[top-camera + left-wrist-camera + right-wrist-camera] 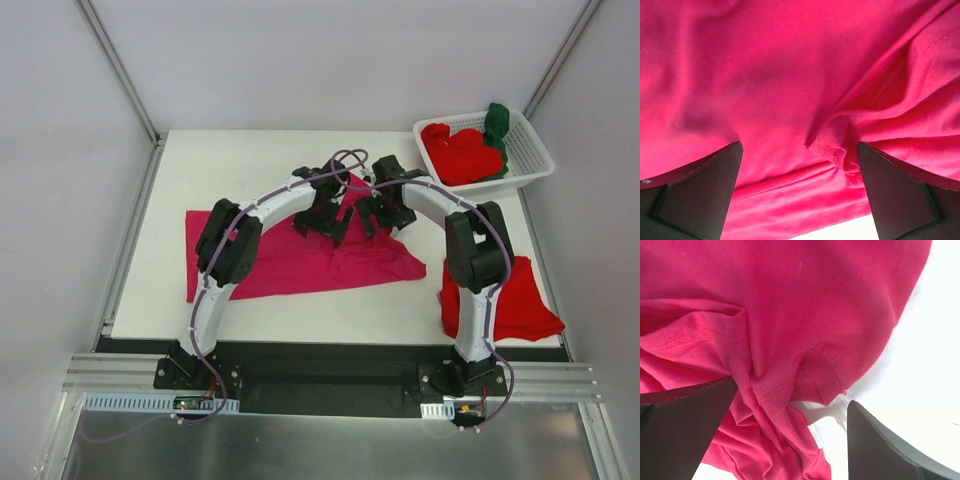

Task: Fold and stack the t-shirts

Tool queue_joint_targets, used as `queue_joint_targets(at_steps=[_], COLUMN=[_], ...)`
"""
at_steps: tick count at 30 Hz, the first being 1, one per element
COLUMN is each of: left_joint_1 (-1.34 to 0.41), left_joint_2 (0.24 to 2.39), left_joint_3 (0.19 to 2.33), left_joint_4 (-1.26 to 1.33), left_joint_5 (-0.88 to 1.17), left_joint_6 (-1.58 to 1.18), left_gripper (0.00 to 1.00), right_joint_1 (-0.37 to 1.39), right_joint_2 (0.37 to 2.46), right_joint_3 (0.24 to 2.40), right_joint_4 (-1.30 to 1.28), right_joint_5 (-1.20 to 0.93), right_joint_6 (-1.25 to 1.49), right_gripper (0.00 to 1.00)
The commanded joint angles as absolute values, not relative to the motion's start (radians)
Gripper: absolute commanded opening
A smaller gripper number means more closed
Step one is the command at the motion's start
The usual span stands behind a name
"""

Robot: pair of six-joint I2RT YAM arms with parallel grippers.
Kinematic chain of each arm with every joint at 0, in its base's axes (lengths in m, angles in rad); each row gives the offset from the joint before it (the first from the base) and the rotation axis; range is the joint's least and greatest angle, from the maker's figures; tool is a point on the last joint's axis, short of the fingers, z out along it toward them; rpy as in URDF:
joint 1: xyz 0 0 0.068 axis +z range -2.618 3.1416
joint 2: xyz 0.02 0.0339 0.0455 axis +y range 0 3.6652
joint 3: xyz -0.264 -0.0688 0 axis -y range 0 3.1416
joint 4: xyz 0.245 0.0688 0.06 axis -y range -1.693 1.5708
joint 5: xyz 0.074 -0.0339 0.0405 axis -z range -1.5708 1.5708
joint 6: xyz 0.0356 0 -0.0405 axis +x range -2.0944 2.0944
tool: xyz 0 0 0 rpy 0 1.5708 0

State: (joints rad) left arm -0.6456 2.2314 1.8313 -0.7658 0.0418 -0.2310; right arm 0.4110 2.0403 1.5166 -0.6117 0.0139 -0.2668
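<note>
A magenta-pink t-shirt (300, 262) lies spread across the middle of the table, bunched at its far edge. Both grippers hang over that far edge, side by side. My left gripper (335, 215) is open. In the left wrist view its dark fingers (700, 195) stand wide apart over wrinkled pink cloth (790, 75). My right gripper (376, 212) is open too, straddling a gathered hem and seam (775, 385) with a white label (827, 432) showing. A folded red t-shirt (515, 300) lies at the near right. More red t-shirts (460, 155) and a dark green one (497, 125) fill the basket.
The white slotted basket (530, 150) stands at the far right corner. The right arm's forearm rises beside the folded red shirt. Bare white table (250, 170) shows at the far left and along the near edge. A metal rail runs along the front.
</note>
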Motion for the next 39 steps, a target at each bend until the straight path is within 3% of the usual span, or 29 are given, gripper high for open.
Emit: queue_joint_targets(at_steps=[1,20,39], left_joint_1=[-0.663,-0.658,-0.679], left_joint_2=[2.24,2.146,1.997], left_joint_3=[1.853,1.756,1.701], left_joint_4=[-0.77,-0.77,-0.77], left_joint_5=[0.046,0.034,-0.05], left_joint_6=[-0.216,-0.196,-0.155], left_gripper=[0.98,0.99,0.99], right_joint_1=[0.417,0.4,0.42], right_joint_2=[2.028,2.029,2.016], right_joint_3=[1.562,1.571,1.562], right_joint_4=[-0.626,-0.581,-0.586], right_joint_5=[0.04,0.163,0.126], right_joint_6=[-0.273,-0.353,-0.324], right_gripper=[0.96,0.96,0.96])
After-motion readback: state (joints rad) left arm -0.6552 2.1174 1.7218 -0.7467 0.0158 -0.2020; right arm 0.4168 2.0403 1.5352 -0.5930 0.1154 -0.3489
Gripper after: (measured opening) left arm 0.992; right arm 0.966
